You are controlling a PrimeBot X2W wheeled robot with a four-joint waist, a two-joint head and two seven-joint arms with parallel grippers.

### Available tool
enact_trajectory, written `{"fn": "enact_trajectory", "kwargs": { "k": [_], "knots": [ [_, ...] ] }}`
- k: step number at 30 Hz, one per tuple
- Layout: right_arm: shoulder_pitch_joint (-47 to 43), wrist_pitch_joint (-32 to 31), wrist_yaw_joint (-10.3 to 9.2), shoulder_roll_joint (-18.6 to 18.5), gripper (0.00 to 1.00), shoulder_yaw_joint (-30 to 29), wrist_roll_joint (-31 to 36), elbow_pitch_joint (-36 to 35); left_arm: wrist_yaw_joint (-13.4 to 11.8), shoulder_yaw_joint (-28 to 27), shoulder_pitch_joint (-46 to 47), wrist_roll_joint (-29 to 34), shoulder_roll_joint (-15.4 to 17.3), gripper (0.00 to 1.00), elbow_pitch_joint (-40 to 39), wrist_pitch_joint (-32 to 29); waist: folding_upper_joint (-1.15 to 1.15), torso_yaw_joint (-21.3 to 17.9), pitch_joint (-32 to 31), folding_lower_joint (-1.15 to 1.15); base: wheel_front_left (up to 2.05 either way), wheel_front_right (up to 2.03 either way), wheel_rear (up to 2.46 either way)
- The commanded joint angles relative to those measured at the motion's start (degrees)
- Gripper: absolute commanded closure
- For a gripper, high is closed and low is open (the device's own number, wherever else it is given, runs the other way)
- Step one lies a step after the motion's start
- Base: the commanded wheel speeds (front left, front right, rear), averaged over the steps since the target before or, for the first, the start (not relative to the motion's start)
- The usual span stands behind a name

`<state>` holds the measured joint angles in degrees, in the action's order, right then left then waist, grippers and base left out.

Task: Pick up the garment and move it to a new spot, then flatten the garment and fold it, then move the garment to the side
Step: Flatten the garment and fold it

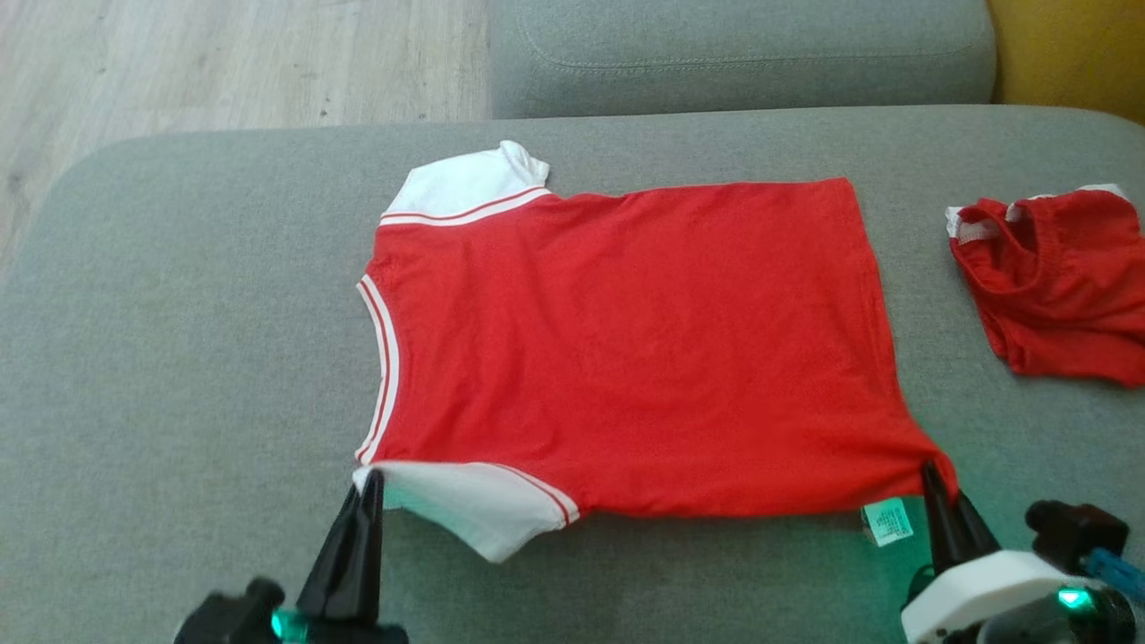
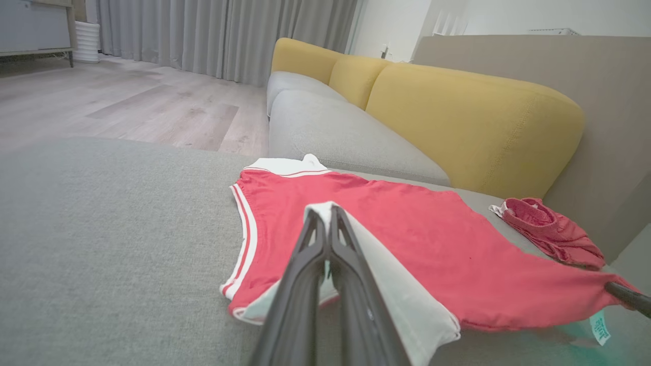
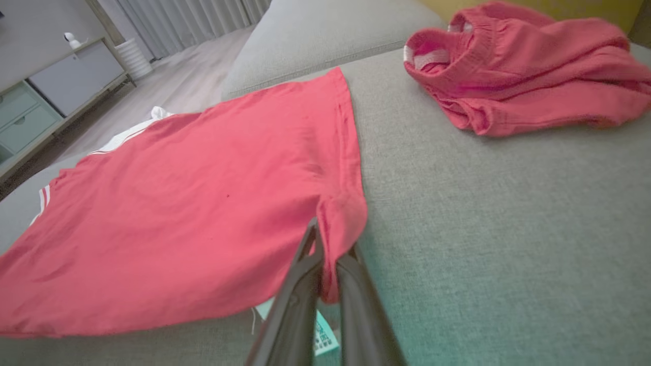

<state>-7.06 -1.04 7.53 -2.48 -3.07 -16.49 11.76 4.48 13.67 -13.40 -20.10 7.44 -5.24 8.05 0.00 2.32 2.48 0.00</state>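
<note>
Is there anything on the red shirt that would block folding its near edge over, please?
Nothing visible does. The left gripper and right gripper pinch the red shirt at its near edge; its top is bare. The crumpled red garment lies apart, on the right.

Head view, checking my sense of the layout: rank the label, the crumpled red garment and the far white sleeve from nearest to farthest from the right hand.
From the right hand:
1. The label, just beside it, at the near hem corner of the shirt.
2. The crumpled garment, farther back on the right.
3. The far sleeve, across the shirt, back left.
</note>
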Motion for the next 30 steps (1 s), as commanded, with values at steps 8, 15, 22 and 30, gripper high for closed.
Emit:
{"fn": "enact_trajectory", "kwargs": {
  "k": [8,15,22,30],
  "knots": [
    [10.4,-3.45,-0.04,-0.4,1.0,1.57,0.64,2.32,2.24,1.67,17.48,1.36,4.31,1.0,5.96,-2.92,0.0,0.1,0.26,0.0,0.0,0.0,0.0],
    [17.43,-8.24,-0.04,-0.4,1.0,1.26,1.78,6.88,2.84,4.33,29.21,0.0,6.48,1.0,13.95,-4.66,0.0,-0.69,0.82,0.0,0.0,0.0,0.0],
    [26.55,-11.97,-0.04,-0.4,1.0,0.9,3.12,14.86,2.98,6.68,38.74,-2.52,8.23,1.0,24.32,-4.63,0.0,-2.25,2.15,0.0,0.0,0.0,0.0],
    [38.24,-13.23,-0.04,-0.4,1.0,1.15,6.98,27.54,3.0,9.06,44.95,-5.44,9.18,1.0,33.57,-2.69,0.0,-3.23,4.14,0.0,0.0,0.0,0.0]
  ]
}}
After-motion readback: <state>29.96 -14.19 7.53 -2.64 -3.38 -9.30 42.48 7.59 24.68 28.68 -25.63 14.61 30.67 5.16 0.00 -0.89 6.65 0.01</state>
